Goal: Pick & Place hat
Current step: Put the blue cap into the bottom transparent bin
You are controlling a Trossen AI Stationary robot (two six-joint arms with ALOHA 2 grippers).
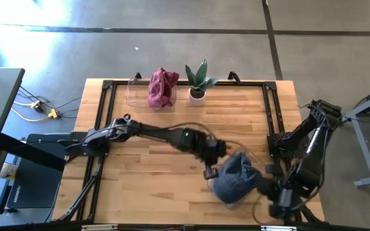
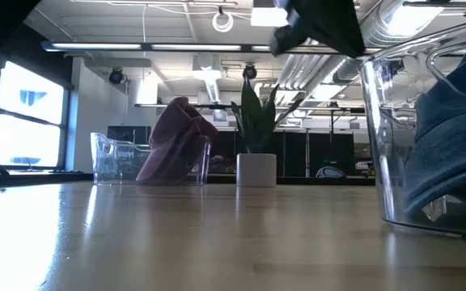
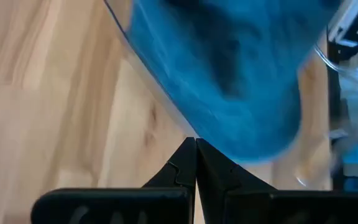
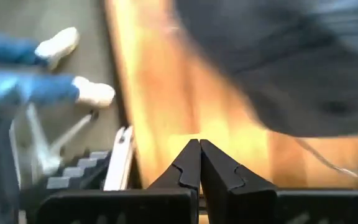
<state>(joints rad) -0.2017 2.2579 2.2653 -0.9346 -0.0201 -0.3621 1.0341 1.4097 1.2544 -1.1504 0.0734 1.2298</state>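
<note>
Left gripper (image 3: 196, 144) sat fingers pressed together beside blue hat (image 1: 235, 176) in clear bin (image 2: 395, 145); right gripper (image 4: 199, 147) likewise closed, empty.

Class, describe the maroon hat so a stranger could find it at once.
Start at the wooden table's far edge, where a small potted plant stands. Beside it sits a clear bin; the maroon hat is crumpled in it, unlike the blue hat near the arms.

Wooden table (image 1: 159, 160) carries two clear bins (image 1: 140, 93) and plant (image 1: 198, 82).
</note>
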